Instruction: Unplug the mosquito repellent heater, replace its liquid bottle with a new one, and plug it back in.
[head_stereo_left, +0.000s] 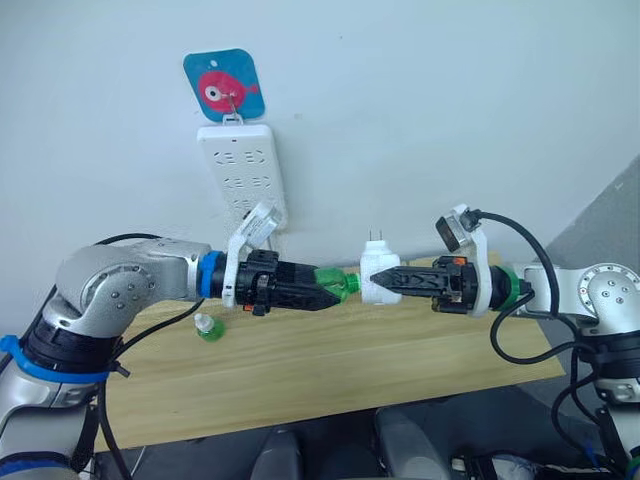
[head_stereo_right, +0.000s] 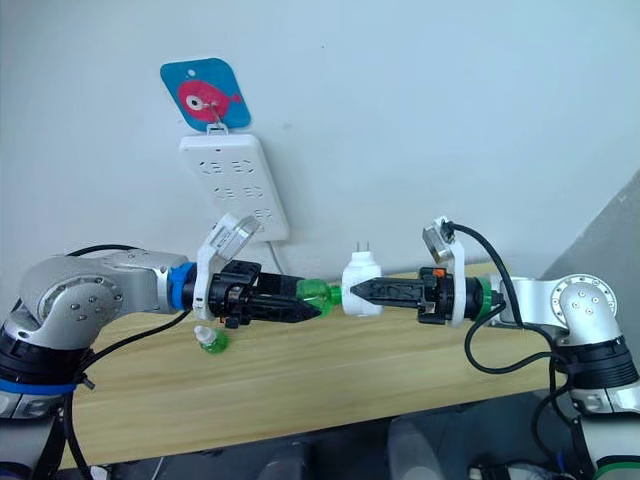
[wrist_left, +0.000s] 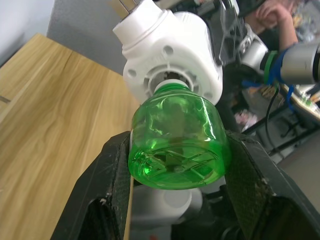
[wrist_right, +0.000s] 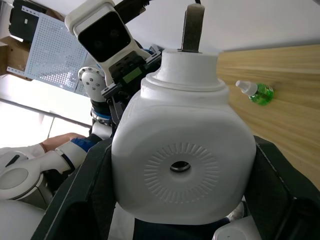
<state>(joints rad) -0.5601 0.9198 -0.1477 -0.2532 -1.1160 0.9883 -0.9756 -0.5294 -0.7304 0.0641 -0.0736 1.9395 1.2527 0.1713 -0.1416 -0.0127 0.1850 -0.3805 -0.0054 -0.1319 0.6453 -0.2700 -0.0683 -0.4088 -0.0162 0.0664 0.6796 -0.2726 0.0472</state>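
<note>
Left eye view: right hand (head_stereo_left: 372, 283) clamps the mosquito repellent heater (head_stereo_left: 378, 275); left hand (head_stereo_left: 345, 290) grips the green liquid bottle (head_stereo_left: 334, 281) at its socket. Twist along the neck's axis, heater held steady.

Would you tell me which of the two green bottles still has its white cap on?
The small green bottle standing on the wooden table; the other green bottle, held by the left gripper at the heater, is uncapped.

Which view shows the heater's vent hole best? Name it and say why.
The right wrist view: the mosquito repellent heater faces that camera, its round vent hole centred between the right gripper fingers. The left wrist view shows its bottle socket instead, with the green bottle. The eye views show it side-on.
</note>
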